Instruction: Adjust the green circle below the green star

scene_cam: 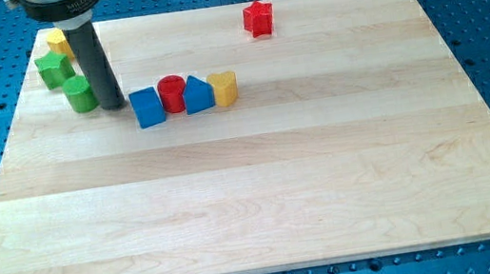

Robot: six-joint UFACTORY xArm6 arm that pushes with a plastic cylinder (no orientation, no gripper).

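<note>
Near the view's top left corner of the wooden board (264, 202), the green circle (79, 94) stands as a short, bright green cylinder with a flat round top, sitting just below and slightly right of the green star (52, 70). My tip (114, 106) rests right beside the circle's right side, seemingly touching it; it is a bare rod holding nothing. A yellow block (58, 41) peeks out behind the star. Further right sit a blue cube (148, 107), red cylinder (172, 93), blue triangular block (198, 95) and yellow block (225, 88) in a row.
</note>
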